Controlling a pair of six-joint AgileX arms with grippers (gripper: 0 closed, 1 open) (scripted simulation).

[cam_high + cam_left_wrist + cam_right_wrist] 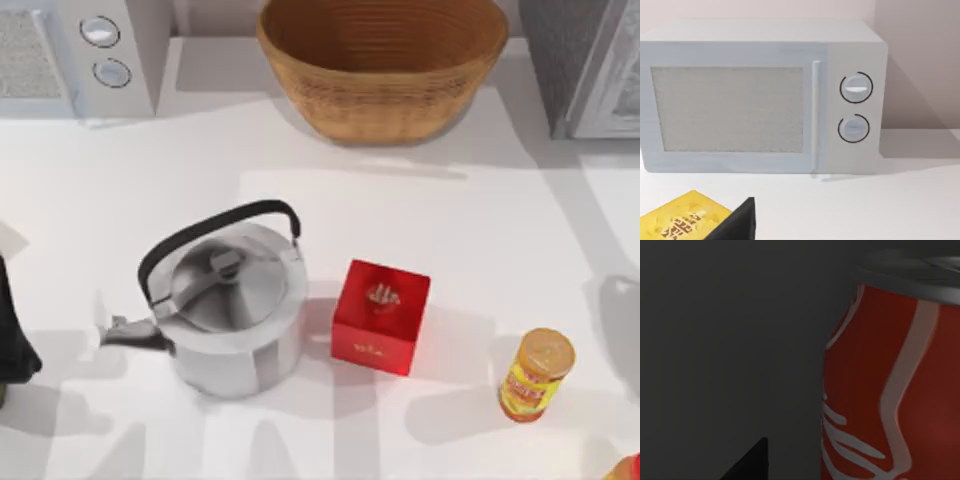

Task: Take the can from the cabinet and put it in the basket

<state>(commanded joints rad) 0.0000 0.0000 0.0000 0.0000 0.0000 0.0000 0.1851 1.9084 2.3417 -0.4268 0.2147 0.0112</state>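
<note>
Right wrist view: the can [890, 380] stands upright in the dim cabinet interior, close beside the right arm's jaws, whose spacing cannot be told; the basket [382, 70] waits at the counter's rear.

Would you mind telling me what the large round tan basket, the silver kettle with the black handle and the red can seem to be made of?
The large round tan basket looks like woven wicker, with ridged coils. The silver kettle looks like polished metal, given its reflections; its black handle may be plastic. The red can appears to be painted metal with a grey metallic rim, seen in dim surroundings.
</note>
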